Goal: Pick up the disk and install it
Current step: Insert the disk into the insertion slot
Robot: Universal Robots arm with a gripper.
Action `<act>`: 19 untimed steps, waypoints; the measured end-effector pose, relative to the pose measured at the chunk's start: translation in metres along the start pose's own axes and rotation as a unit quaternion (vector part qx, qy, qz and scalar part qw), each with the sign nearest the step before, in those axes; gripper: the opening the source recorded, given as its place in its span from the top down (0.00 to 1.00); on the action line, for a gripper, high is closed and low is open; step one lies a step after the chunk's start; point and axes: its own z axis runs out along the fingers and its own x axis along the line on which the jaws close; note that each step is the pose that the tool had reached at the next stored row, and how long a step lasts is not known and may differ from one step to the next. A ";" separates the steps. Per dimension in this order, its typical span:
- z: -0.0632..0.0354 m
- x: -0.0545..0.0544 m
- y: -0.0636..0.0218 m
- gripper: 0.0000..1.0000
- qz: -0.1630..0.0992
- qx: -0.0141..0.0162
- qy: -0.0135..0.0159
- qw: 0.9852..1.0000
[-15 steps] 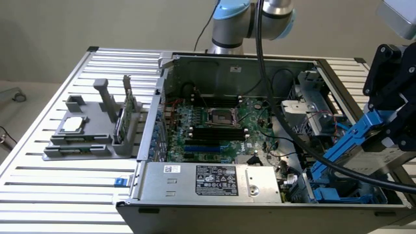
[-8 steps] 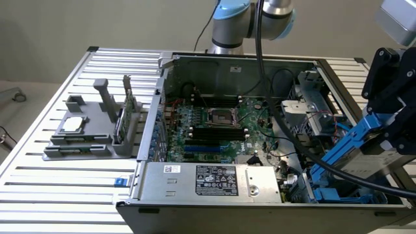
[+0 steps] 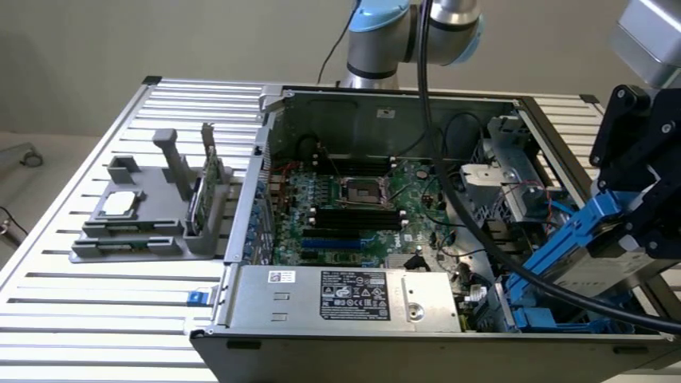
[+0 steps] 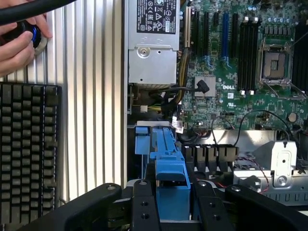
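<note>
Hanging over the exterior view's right side of the open computer case (image 3: 426,355), the gripper (image 3: 627,239) clamps the disk (image 3: 608,263), fingers closed on its blue carrier. The disk is tilted, its low end pointing down toward the blue cage (image 3: 527,307) in the case's near right corner. The case lies on a slatted metal table (image 3: 96,319), with a grey fixture (image 3: 139,223) close beside it at the exterior view's left.

Seen from the wrist, black fingers (image 4: 144,207) press either side of the disk (image 4: 171,183), the gripper (image 4: 174,209) narrowed onto it above the case's bay. Beyond lie the power supply (image 4: 151,48) and motherboard (image 4: 240,62). A keyboard (image 4: 26,154) rests on the table beside the case, and a person's hand (image 4: 17,48) holds a dark knob (image 4: 30,33) with a blue ring.
</note>
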 end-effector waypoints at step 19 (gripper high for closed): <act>0.0114 0.003 0.0012 0.67 -0.001 0.000 -0.003 1.000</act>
